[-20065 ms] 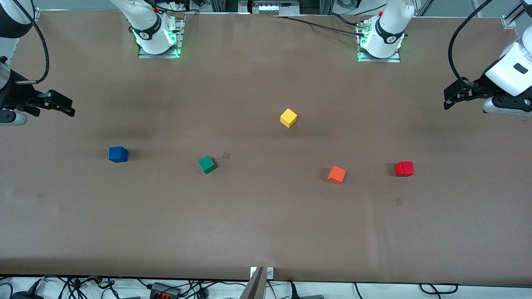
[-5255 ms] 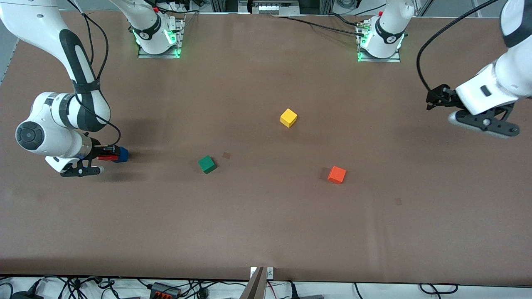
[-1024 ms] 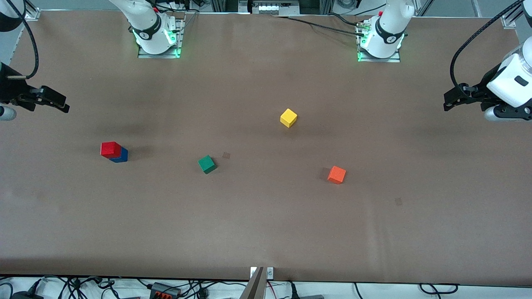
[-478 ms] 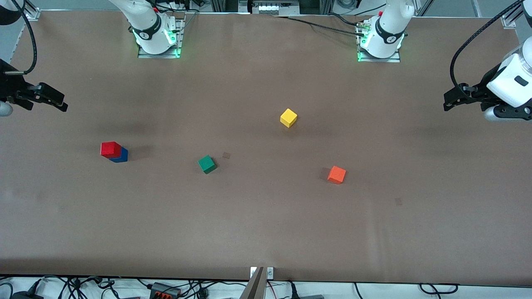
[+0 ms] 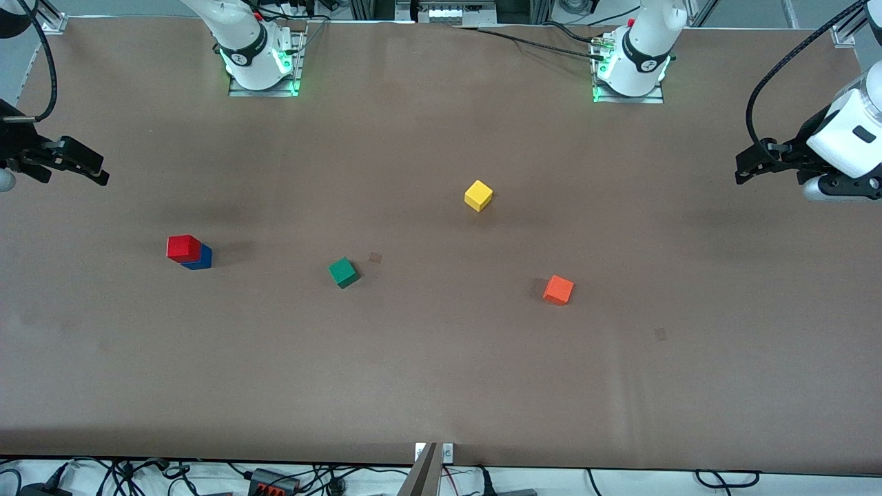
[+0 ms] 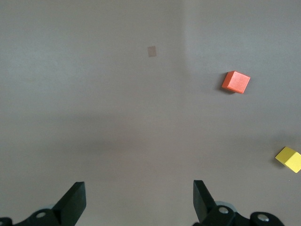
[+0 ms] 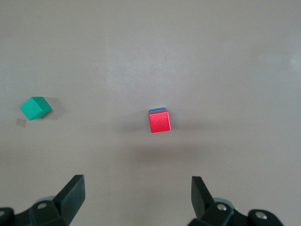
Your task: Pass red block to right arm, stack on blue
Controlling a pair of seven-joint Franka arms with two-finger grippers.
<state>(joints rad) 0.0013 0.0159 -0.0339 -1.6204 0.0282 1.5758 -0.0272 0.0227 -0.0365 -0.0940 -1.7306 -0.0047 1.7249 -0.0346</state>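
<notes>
The red block (image 5: pixel 183 247) sits on top of the blue block (image 5: pixel 201 260) toward the right arm's end of the brown surface (image 5: pixel 441 358), and nothing grips it. It is a cube, so no axis is longer than another; it rests flat with its top face level, and in the right wrist view its edges line up almost squarely with those of the blue block, of which only a thin strip shows along one side. In the front view the red block appears shifted slightly off the blue one toward the right arm's end, with the blue block's side visible below it. The right claw (image 5: pixel 93 172) hangs in the air over the edge of the surface at the right arm's end, well apart from the stack, with its fingers (image 7: pixel 70 193) spread wide and holding nothing. The left claw (image 5: pixel 747 165) waits above the left arm's end of the surface, its fingers (image 6: pixel 75 200) also spread wide and empty. A green block (image 5: pixel 343 272) lies near the middle of the surface, a yellow block (image 5: pixel 478 195) lies farther from the front camera, and an orange block (image 5: pixel 558 289) lies toward the left arm's end.
</notes>
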